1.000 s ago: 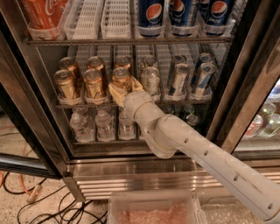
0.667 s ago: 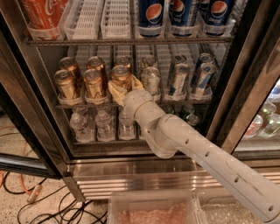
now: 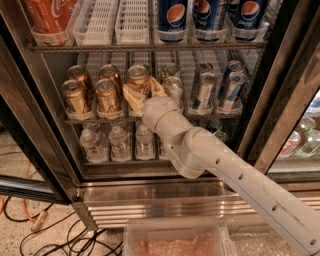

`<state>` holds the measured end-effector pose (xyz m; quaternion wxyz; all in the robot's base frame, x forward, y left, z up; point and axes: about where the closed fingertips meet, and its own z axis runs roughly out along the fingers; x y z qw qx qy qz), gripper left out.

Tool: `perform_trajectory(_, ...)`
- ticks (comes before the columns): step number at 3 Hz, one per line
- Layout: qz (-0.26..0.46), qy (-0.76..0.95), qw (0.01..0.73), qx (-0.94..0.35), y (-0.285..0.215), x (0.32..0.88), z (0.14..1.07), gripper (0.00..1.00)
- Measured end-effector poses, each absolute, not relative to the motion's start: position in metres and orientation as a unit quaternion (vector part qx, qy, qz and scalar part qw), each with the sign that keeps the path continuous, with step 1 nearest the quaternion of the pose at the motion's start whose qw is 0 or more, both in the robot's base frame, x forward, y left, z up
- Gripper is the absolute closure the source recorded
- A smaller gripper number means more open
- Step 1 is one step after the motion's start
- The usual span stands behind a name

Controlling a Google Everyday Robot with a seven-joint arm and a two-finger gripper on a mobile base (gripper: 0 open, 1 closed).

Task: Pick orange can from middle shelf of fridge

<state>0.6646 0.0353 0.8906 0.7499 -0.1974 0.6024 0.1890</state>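
The fridge point(image 3: 150, 200) stands open in front of me. On its middle shelf point(image 3: 95, 120) stand several orange cans. My gripper point(image 3: 143, 91) reaches in at the third lane, its tan fingers point(image 3: 132, 98) on either side of the front orange can point(image 3: 137, 78), closed against it. That can is held upright just off the shelf. My white arm runs in from the lower right and hides the can's lower part.
More orange cans point(image 3: 107, 95) stand to the left, a silver-green can point(image 3: 174, 88) just right, and slim blue-and-white cans point(image 3: 204, 90) further right. Pepsi cans point(image 3: 175, 15) sit above, water bottles point(image 3: 120, 142) below. A clear bin point(image 3: 175, 240) and cables point(image 3: 50, 235) lie on the floor.
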Motion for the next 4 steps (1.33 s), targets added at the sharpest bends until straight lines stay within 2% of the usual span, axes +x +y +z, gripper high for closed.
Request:
perform_trajectory(2,0.178,0.589,0.762,-0.203,0.024,0.646,0.906,1.00)
perform_trajectory(4,0.151,0.635,0.740,-0.163,-0.017,0.603,0.872,1.00)
